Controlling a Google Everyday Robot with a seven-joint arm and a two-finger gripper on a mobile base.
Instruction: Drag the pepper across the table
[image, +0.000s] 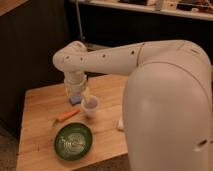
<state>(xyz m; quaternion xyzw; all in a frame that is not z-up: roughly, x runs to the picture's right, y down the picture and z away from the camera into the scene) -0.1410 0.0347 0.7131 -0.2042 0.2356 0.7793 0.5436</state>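
White-cased and pointing straight down, the gripper (76, 95) hung well above the middle of the table (40, 110), somewhat toward the far edge. Its fingers stood spread wide apart, and nothing could be seen held between them. Directly beneath them lay a blue sponge (75, 100), partly hidden by the gripper; whether the fingertips touched it could not be told. Just beside the gripper, on the side toward the table's right edge, stood a white cup (90, 106), upright, its rim below the finger on that side.

Nearer the front edge and a little toward the left edge lay the pepper (66, 116), a slim orange piece flat on the wood, angled so that its thin end pointed at the left edge. It lay apart from the gripper, between the sponge and a green bowl (73, 141). That bowl sat close to the front edge. Near the right edge a small white object (120, 124) showed partly from behind the robot's broad white arm (165, 100), which covered that side of the wooden top.
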